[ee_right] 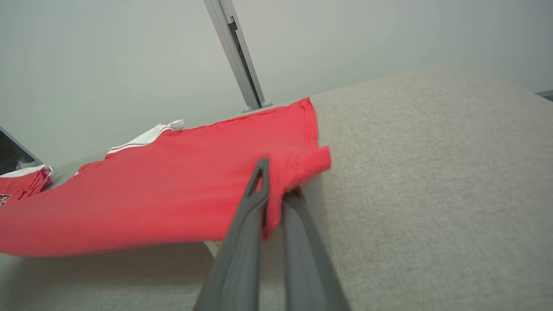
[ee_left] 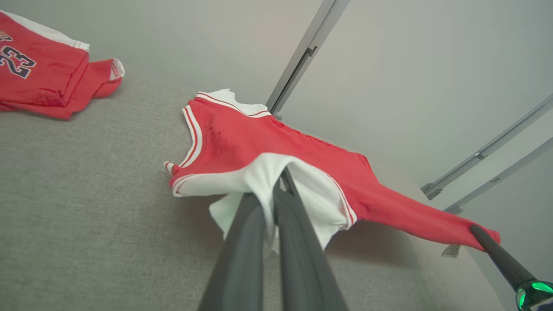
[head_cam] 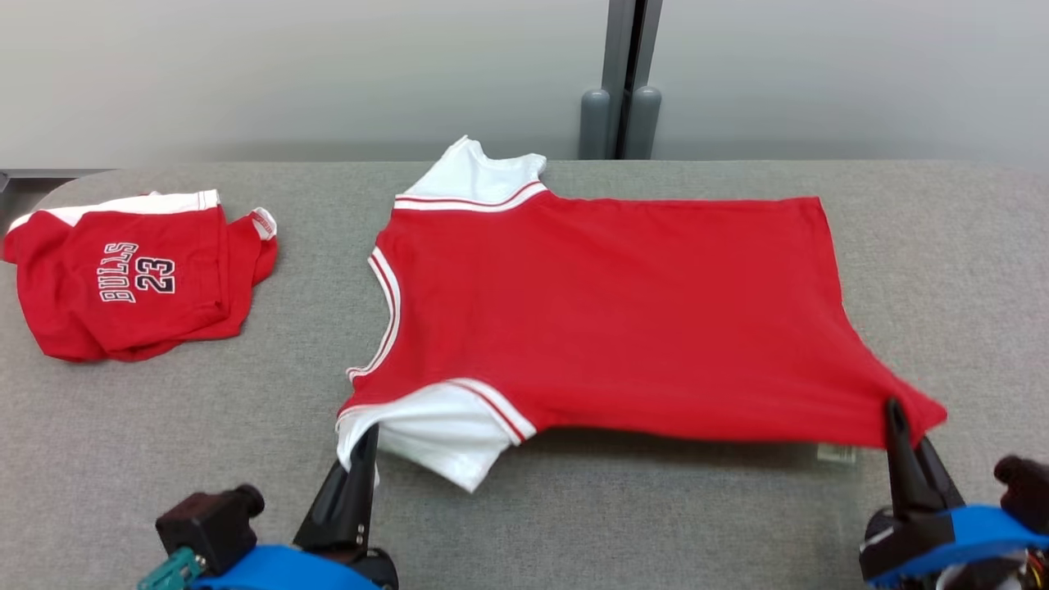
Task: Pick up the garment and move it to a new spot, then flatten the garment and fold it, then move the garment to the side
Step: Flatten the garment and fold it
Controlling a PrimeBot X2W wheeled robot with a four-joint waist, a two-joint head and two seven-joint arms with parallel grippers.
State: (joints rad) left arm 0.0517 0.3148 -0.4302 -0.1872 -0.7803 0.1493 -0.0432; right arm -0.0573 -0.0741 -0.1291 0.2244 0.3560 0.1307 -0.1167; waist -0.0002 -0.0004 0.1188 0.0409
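A grey fabric-covered table (head_cam: pixel 164 426) bore a red-and-white jersey (head_cam: pixel 623 311) spread across its middle. A folded red jersey (head_cam: pixel 131 279) lay well apart at its left.

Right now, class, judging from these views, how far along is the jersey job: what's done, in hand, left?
Looks done: the red jersey lies spread across the grey table. In hand: the left claw pinches its white shoulder, the right claw its hem corner, near edge lifted. Left: folding it, then moving it aside.
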